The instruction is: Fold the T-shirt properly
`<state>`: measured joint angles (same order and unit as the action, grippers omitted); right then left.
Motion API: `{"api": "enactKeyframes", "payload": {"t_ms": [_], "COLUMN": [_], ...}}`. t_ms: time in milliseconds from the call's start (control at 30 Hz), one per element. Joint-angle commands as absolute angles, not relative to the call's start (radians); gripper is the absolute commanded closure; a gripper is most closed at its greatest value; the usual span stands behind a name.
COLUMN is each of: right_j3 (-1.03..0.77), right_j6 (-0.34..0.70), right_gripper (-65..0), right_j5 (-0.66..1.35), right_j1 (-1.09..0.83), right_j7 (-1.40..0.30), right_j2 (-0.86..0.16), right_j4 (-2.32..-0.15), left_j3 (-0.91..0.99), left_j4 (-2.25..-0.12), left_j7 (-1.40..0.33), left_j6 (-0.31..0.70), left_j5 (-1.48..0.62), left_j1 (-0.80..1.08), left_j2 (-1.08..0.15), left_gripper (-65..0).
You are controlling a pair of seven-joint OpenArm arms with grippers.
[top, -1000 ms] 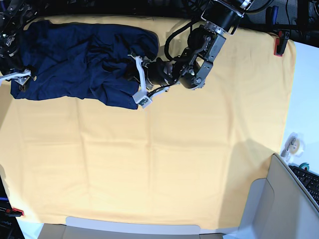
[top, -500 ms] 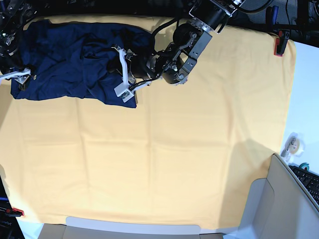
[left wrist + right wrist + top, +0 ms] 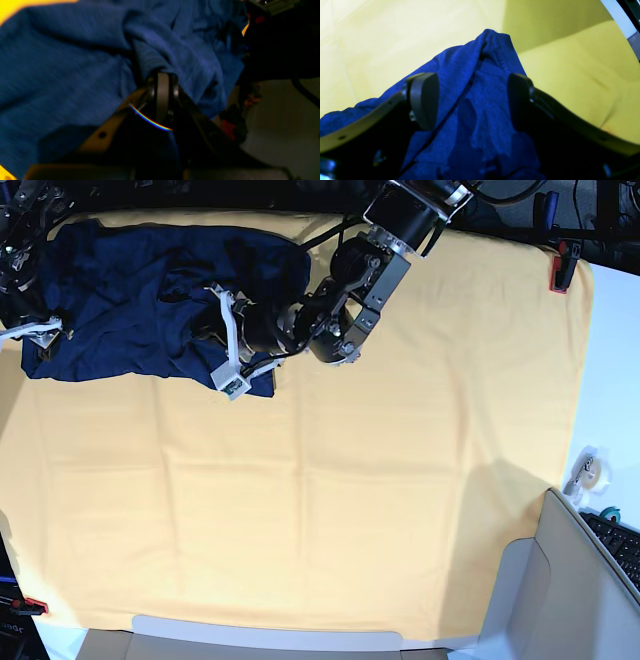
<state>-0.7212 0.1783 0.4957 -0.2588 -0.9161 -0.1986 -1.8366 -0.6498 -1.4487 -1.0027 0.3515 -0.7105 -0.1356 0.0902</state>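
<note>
The navy T-shirt (image 3: 130, 300) lies bunched on the yellow cloth at the far left of the table. My left gripper (image 3: 227, 348) is over the shirt's right part. In the left wrist view it (image 3: 162, 76) is shut on a raised fold of the shirt (image 3: 75, 70). My right gripper (image 3: 40, 332) is at the shirt's left edge. In the right wrist view it (image 3: 472, 100) is open, its pads (image 3: 423, 100) apart with a corner of the shirt (image 3: 482, 82) lying between and below them.
The yellow table cloth (image 3: 350, 500) covers the table. Red clamps sit at its far right corner (image 3: 562, 265) and near left corner (image 3: 30, 605). A tape roll (image 3: 588, 470), a keyboard (image 3: 622, 545) and a grey bin (image 3: 560, 590) are at the right.
My left gripper has moved left across the shirt, dragging the held fold over the shirt's body. The right gripper has stayed in place.
</note>
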Motion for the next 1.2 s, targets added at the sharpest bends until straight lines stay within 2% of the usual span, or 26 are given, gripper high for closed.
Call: {"api": "enactKeyframes", "payload": {"t_ms": [0, 167, 367, 567, 867, 1033, 1100, 1167], "right_j3": [-0.727, -0.676, -0.604, -0.585, -0.585, -0.585, -0.585, -0.585], "right_j6": [0.182, 0.182, 0.182, 0.182, 0.182, 0.183, 0.216, 0.308], "right_gripper": [-41.8, -41.8, -41.8, -41.8, -41.8, -41.8, -41.7, -41.6], "right_j5": [0.499, 0.499, 0.499, 0.504, 0.504, 0.507, 0.545, 0.624], "right_j1": [-0.257, -0.257, -0.257, -0.252, -0.252, -0.254, -0.252, -0.255], "right_j7": [-0.892, -0.892, -0.892, -0.892, -0.892, -0.892, -0.892, -0.894], "right_j2": [-0.216, -0.216, -0.216, -0.214, -0.173, -0.165, -0.165, -0.173], "right_j4": [-1.853, -1.854, -1.856, -1.856, -1.86, -1.86, -1.86, -1.868], "left_j3": [-0.651, -0.651, -0.745, -0.751, -0.753, -0.753, -0.751, -0.748], "left_j4": [-1.428, -1.345, -1.336, -1.336, -1.245, -1.17, -1.17, -1.178], "left_j7": [-0.977, -0.955, -0.863, -0.777, -0.691, -0.575, -0.584, -0.622], "left_j6": [0.36, 0.361, 0.36, 0.364, 0.367, 0.369, 0.364, 0.361], "left_j5": [-0.727, -0.727, -0.73, -0.739, -0.966, -1.125, -1.145, -1.145], "left_j1": [-0.148, -0.191, -0.213, -0.223, -0.297, -0.369, -0.407, -0.437], "left_j2": [0.133, 0.157, 0.157, 0.157, 0.157, 0.157, 0.157, 0.153], "left_gripper": [0.0, 0.0, 0.0, 0.0, 0.0, 0.0, 0.0, 0.0]}}
